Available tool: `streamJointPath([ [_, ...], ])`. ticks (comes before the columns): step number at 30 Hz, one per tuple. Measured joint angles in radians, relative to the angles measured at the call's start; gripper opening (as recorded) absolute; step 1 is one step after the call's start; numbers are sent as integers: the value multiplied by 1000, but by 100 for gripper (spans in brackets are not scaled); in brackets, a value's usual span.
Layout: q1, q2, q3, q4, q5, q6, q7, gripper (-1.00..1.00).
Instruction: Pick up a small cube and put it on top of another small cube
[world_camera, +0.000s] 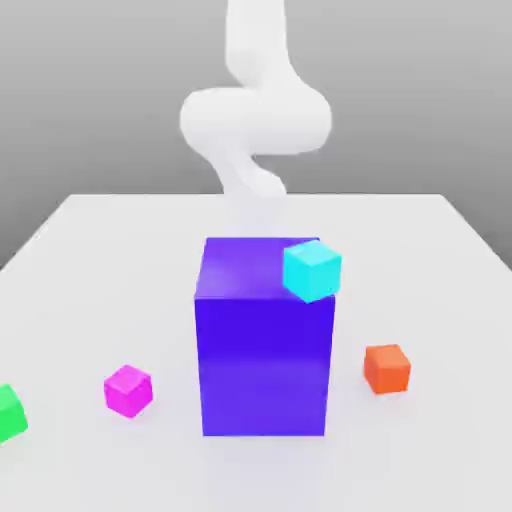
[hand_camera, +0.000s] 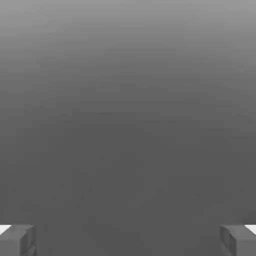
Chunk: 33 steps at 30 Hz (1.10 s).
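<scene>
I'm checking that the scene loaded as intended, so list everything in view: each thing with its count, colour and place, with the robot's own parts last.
tall glossy blue-violet block: one, blue-violet, standing at the table's middle.
small glossy cyan cube: one, cyan, at the block's top corner on the exterior view's right; whether it rests on the block cannot be told.
small glossy magenta cube: one, magenta, on the table to the exterior view's left of the block.
small orange cube: one, orange, on the table to the exterior view's right of the block.
small green cube: one, green, at the exterior view's left edge, cut off.
flat white table: one, white, under everything.
white robot arm: one, white, behind the block.
hand: one, grey fingers spread wide, holding nothing.
</scene>
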<state>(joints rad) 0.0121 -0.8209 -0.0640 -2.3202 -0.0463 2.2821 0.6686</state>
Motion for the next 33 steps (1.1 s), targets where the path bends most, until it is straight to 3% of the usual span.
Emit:
streamJointPath([
  [17, 86, -39, -445, -154, -302, -43, -909, 0],
  [33, 287, 137, -909, -314, -582, 89, -1723, 0],
])
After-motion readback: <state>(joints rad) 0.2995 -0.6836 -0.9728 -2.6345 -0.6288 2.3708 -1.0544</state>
